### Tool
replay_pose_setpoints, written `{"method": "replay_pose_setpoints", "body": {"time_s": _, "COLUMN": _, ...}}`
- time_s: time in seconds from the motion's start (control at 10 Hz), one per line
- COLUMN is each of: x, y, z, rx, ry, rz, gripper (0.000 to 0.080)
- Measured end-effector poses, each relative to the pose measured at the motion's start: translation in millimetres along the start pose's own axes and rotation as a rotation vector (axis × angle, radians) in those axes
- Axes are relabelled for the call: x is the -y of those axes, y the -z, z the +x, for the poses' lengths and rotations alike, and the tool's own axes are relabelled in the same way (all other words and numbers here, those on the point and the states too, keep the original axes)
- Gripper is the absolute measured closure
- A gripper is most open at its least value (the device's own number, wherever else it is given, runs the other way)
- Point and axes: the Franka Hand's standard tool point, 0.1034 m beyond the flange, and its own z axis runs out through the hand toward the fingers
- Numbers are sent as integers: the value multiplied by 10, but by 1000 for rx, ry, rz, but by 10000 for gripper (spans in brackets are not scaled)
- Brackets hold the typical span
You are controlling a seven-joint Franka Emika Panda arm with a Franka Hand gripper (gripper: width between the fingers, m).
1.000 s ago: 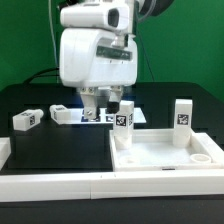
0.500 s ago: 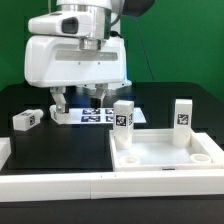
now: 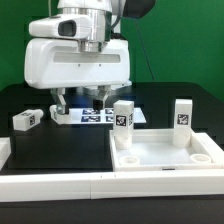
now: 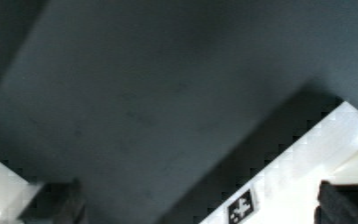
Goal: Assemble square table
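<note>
The white square table top (image 3: 165,152) lies rim up at the exterior view's right. Two tagged white legs stand upright in its back corners, one on the left (image 3: 122,116) and one on the right (image 3: 183,113). A third leg (image 3: 27,120) lies loose at the far left. A fourth leg (image 3: 58,113) lies below my gripper's fingers. My gripper (image 3: 80,100) hangs open and empty just above the table, left of the upright left leg. In the wrist view the gripper (image 4: 202,205) holds nothing, and a white tagged piece (image 4: 318,150) crosses between the fingertips; I cannot tell which piece it is.
The marker board (image 3: 98,115) lies flat behind the table top, under the gripper. Long white border bars run along the front (image 3: 55,185) and the left edge (image 3: 3,150). Open holes show in the top's front corners (image 3: 203,157).
One second ago the gripper stood at a slant, next to the upright left leg. It has since shifted left and turned broadside. No part has moved.
</note>
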Motion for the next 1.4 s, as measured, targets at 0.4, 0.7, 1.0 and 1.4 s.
{"method": "replay_pose_setpoints", "body": {"time_s": 0.4, "x": 224, "y": -68, "z": -682, "rx": 70, "ry": -47, "rz": 53, "gripper": 151}}
{"method": "replay_pose_setpoints", "body": {"time_s": 0.7, "x": 272, "y": -95, "z": -727, "rx": 79, "ry": -66, "rz": 61, "gripper": 151}}
{"method": "replay_pose_setpoints", "body": {"time_s": 1.0, "x": 284, "y": -103, "z": -748, "rx": 83, "ry": -74, "rz": 64, "gripper": 151}}
{"method": "replay_pose_setpoints", "body": {"time_s": 1.4, "x": 593, "y": -231, "z": -1080, "rx": 157, "ry": -166, "rz": 121, "gripper": 151}}
